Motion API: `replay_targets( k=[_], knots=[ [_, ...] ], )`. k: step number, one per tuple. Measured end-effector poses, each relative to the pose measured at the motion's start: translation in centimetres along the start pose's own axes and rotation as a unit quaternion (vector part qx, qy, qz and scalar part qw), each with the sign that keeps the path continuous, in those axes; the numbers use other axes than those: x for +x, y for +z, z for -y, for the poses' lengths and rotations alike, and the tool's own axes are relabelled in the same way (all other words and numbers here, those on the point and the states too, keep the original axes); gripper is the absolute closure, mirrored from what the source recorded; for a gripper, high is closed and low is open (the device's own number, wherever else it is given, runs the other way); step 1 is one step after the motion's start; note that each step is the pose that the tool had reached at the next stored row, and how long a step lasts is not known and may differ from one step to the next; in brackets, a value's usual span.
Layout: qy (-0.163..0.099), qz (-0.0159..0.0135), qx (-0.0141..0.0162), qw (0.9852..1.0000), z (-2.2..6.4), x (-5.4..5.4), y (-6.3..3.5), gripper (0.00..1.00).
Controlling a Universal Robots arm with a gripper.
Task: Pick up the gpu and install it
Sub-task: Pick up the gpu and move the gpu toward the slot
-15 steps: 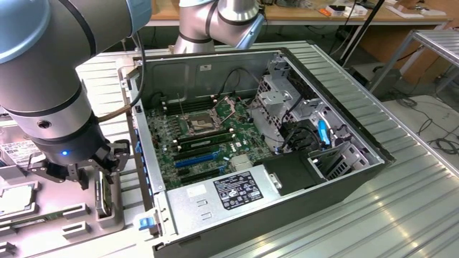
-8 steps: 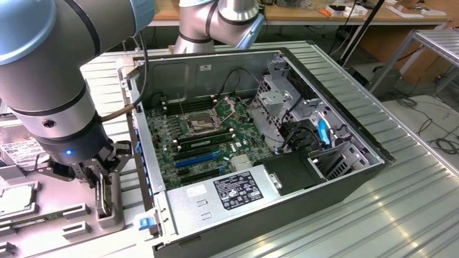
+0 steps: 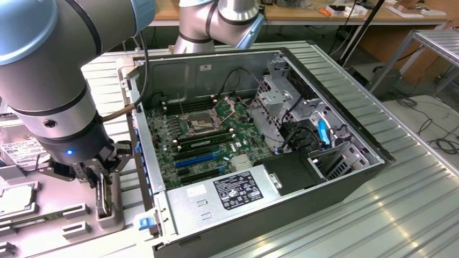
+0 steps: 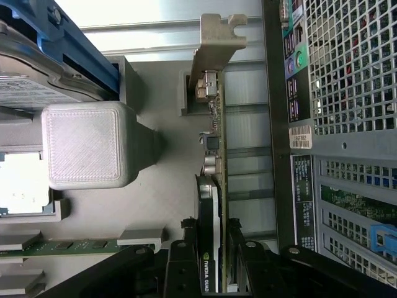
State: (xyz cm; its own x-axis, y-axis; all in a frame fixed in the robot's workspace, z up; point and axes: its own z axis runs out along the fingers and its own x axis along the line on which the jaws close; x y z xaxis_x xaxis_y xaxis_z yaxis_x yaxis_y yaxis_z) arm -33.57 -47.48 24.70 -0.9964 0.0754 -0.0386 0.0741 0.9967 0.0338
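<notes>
None of the installing shows as done: my end effector [image 4: 213,239] is pinched on the thin dark-green circuit-board gpu [image 4: 216,162] with its silvery metal bracket [image 4: 217,37], which stands on edge in the grey tray [image 4: 161,198] beside the open black computer case [image 3: 337,188], apparently not yet lifted.

My arm [image 3: 43,64]: thick silver-grey tubes, pale blue caps [image 3: 18,32] at the joints, black rings at the seams. One dark round screw [image 3: 49,123] sits in the grey band above the blue light [image 3: 70,152]. Black collar around that light. A dark cable [image 3: 118,112] leaves the arm above the light. Below the light, my gripper [image 3: 100,183]: black jointed links, small pale pins [image 4: 180,245].
</notes>
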Motion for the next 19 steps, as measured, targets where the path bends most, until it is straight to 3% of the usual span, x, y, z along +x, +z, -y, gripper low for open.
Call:
replay_targets(
  k=[3,5,19],
  knots=[
    [0.000,0.0000,0.0000,1.0000,0.00,0.00,0.00,0.68],
    [0.000,0.0000,0.0000,1.0000,0.00,0.00,0.00,0.73],
    [0.000,0.0000,0.0000,1.0000,0.00,0.00,0.00,0.73]
  ],
)
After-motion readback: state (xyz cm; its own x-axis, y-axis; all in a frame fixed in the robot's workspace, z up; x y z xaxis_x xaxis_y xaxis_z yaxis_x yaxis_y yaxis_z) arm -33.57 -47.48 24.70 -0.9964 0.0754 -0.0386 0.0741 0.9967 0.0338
